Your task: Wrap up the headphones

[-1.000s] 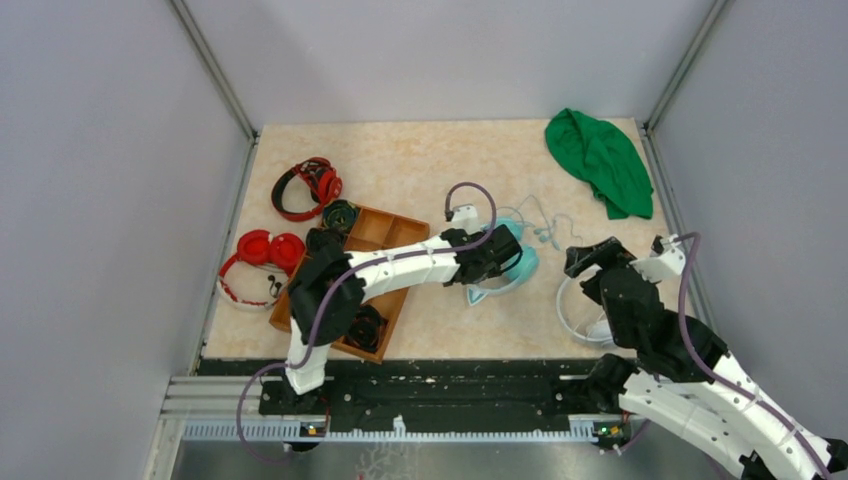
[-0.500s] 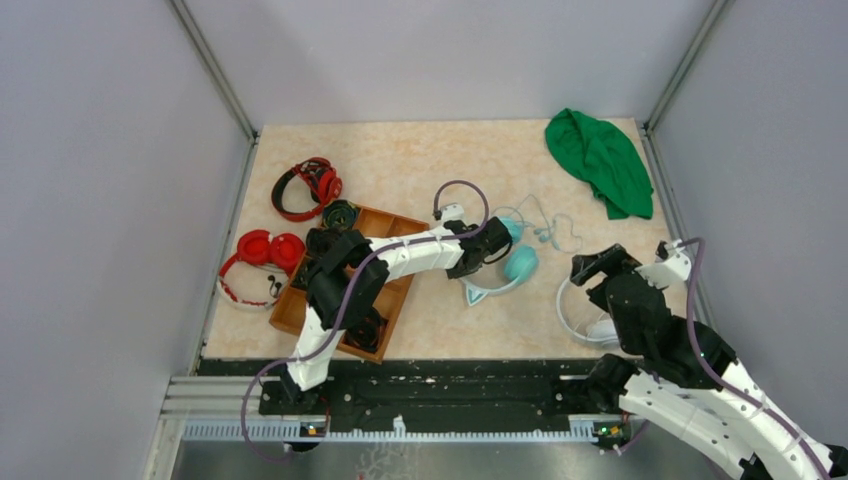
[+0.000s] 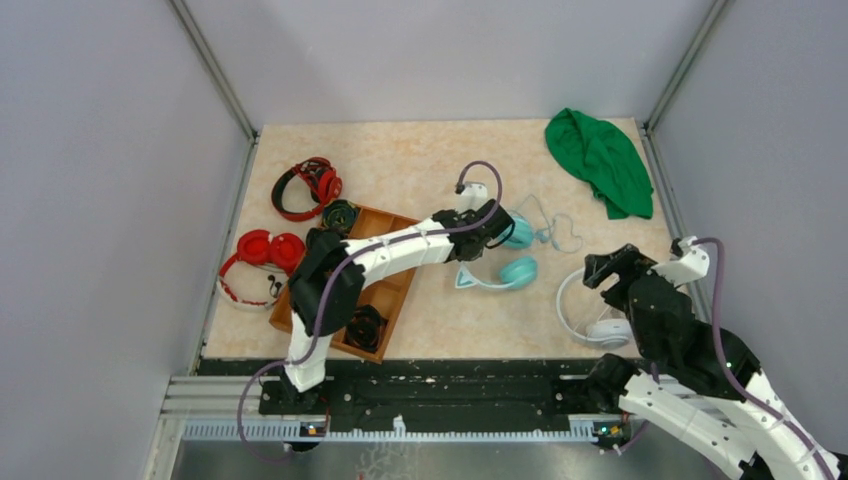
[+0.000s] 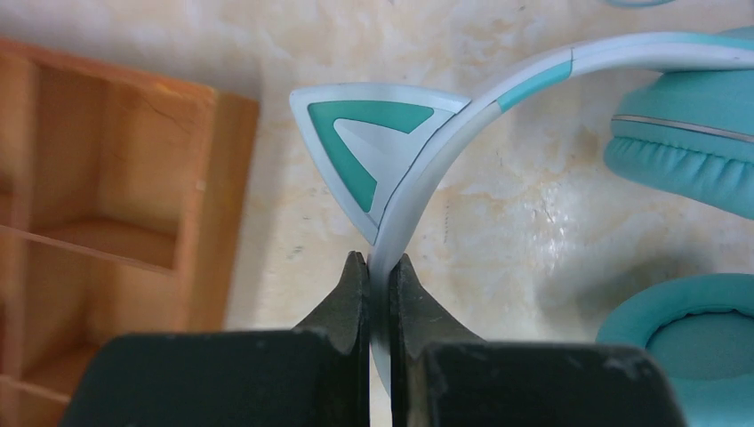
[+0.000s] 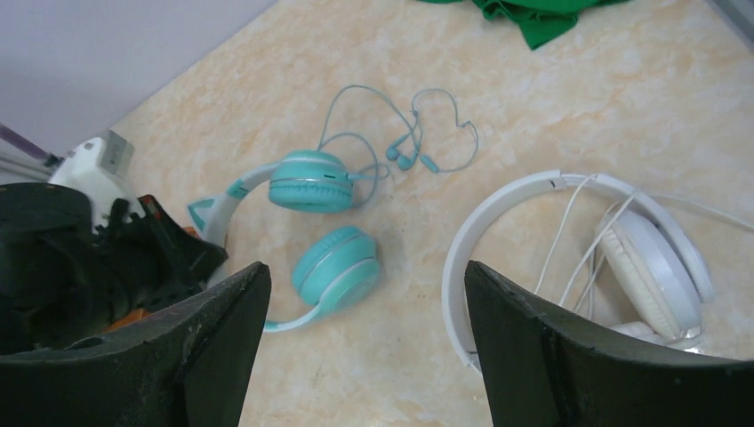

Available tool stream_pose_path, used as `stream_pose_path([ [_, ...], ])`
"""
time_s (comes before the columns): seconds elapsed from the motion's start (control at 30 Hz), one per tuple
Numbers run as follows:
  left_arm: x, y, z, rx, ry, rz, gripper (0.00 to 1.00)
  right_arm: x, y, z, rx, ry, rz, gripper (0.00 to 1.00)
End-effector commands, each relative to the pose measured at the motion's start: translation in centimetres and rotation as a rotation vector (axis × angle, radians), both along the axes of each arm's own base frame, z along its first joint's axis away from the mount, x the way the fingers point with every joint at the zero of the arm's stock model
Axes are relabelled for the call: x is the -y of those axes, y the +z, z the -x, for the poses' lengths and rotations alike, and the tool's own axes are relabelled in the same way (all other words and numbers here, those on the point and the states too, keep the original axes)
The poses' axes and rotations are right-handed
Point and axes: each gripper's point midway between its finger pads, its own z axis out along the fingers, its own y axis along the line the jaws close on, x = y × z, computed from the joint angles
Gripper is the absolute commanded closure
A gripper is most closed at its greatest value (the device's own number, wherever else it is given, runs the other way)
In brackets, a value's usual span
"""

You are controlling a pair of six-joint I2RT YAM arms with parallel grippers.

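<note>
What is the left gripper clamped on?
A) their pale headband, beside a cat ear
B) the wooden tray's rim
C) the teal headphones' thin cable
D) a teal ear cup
A: the left wrist view shows the left gripper shut on the headphones' headband just below a cat ear.

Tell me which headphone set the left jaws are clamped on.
The teal cat-ear headphones, pinched on the headband beside one ear; the red pairs and the white pair lie ungripped.
</note>
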Motion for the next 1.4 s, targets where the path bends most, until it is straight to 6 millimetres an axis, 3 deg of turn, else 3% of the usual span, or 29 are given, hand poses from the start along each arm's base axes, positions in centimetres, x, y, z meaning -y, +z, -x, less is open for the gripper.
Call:
stream_pose_path([
  [0.0, -1.5, 13.2, -1.5, 0.272, -0.197, -0.026, 1.00, -0.3, 2.8, -0.2, 0.023, 0.074, 0.106, 0.20],
  [0.2, -5.1, 20.8, 0.0, 0.394, -0.266, -0.011, 1.00, -3.8, 4.7, -1.8, 0.008, 0.193, 0.162, 0.20],
  [0.37, -7.5, 24.7, 1.5, 0.464, -0.277, 0.039, 1.00, -5.1, 6.4, -3.4, 0.069, 0.208, 0.178, 0.18],
  [0.47, -9.1, 25.9, 2.0, 0.481, -0.272, 0.066, 1.00, -6.6, 9.3, -3.7, 0.149, 0.274, 0.104, 0.17],
  [0.67, -12.0, 25.6, 2.1, 0.444, -0.280, 0.115, 1.00, -9.7, 15.3, -3.4, 0.246, 0.459, 0.080, 0.15],
  [0.83, -13.4, 27.4, 3.0, 0.471, -0.291, 0.148, 1.00, -13.0, 16.9, -3.8, 0.276, 0.605, 0.100, 0.13],
  [0.97, -14.6, 28.0, 2.8, 0.488, -0.299, 0.142, 1.00, -13.6, 17.1, -5.1, 0.289, 0.583, 0.077, 0.13],
  [1.1, -14.8, 28.5, 2.5, 0.498, -0.316, 0.160, 1.00, -14.6, 15.7, -5.9, 0.269, 0.605, 0.070, 0.12],
  [1.27, -15.4, 29.5, 2.0, 0.500, -0.307, 0.165, 1.00, -14.7, 12.1, -6.7, 0.228, 0.622, 0.036, 0.11],
  [1.37, -15.9, 30.2, 1.6, 0.481, -0.278, 0.183, 1.00, -15.2, 8.9, -6.8, 0.221, 0.676, 0.017, 0.09],
])
